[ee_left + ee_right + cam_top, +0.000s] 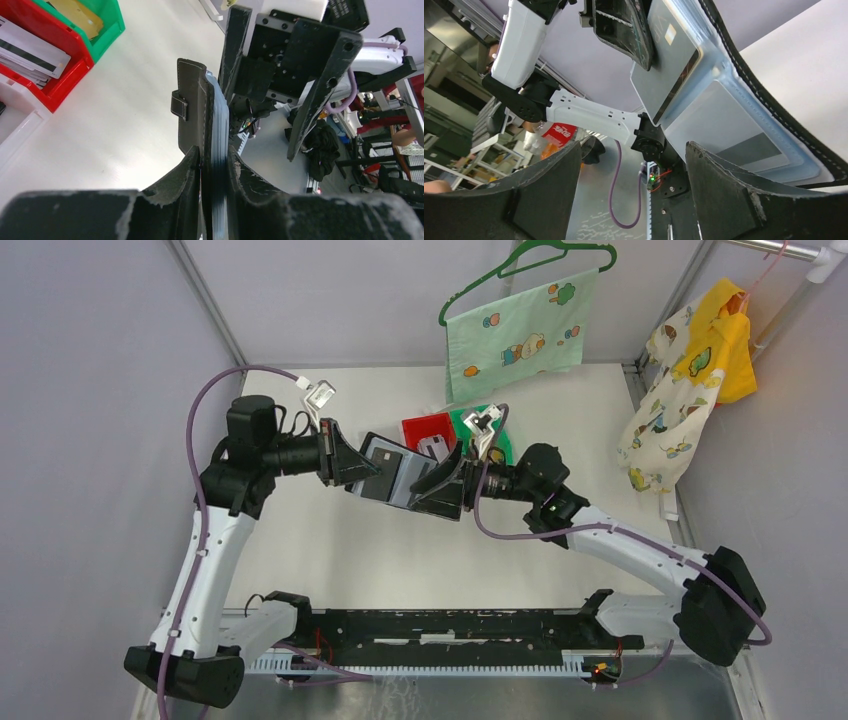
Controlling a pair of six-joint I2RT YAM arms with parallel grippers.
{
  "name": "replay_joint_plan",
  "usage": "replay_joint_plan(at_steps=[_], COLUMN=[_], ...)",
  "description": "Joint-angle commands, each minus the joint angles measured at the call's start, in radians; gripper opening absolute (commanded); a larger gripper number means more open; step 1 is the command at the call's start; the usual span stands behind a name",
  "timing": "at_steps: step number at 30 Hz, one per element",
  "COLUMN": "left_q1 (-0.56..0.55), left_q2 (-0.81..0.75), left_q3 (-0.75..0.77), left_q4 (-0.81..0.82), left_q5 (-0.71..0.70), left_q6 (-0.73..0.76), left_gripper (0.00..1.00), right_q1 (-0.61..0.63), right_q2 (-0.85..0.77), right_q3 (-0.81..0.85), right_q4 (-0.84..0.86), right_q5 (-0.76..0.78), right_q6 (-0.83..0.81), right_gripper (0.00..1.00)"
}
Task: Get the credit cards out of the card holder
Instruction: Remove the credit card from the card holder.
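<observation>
The black card holder (398, 480) hangs open in the air between my two grippers, its grey-blue lining (734, 115) facing the right wrist camera. A grey credit card (669, 65) with a chip sticks part way out of its pocket. My left gripper (345, 465) is shut on the holder's left end; in the left wrist view the holder (197, 107) stands edge-on between the fingers (172, 177). My right gripper (447, 478) is open at the holder's right end, and nothing lies between its fingers (729, 190). More cards lie in the bins.
A red bin (425, 426) holding whitish cards (30, 50) and a green bin (503, 443) holding a tan-gold card (75, 12) stand just behind the holder. A green cloth on a hanger (515, 335) and yellow clothes (700, 370) hang at the back right.
</observation>
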Motion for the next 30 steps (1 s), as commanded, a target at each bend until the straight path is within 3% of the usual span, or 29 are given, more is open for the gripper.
replay_joint_plan(at_steps=[1, 6, 30], left_q1=[0.004, 0.005, 0.007], left_q2=[-0.006, 0.003, -0.001], left_q3=[0.008, 0.003, -0.017], left_q4=[0.103, 0.111, 0.084], left_q5=[0.025, 0.037, 0.03], left_q6=[-0.086, -0.09, -0.061], left_gripper=[0.02, 0.02, 0.02], right_q1=[0.009, 0.021, 0.049], right_q2=[0.048, 0.11, 0.269], right_q3=[-0.019, -0.021, 0.079], right_q4=[0.271, 0.41, 0.543], right_q5=[-0.064, -0.071, -0.026], right_q6=[0.142, 0.236, 0.347], right_gripper=[0.81, 0.79, 0.65])
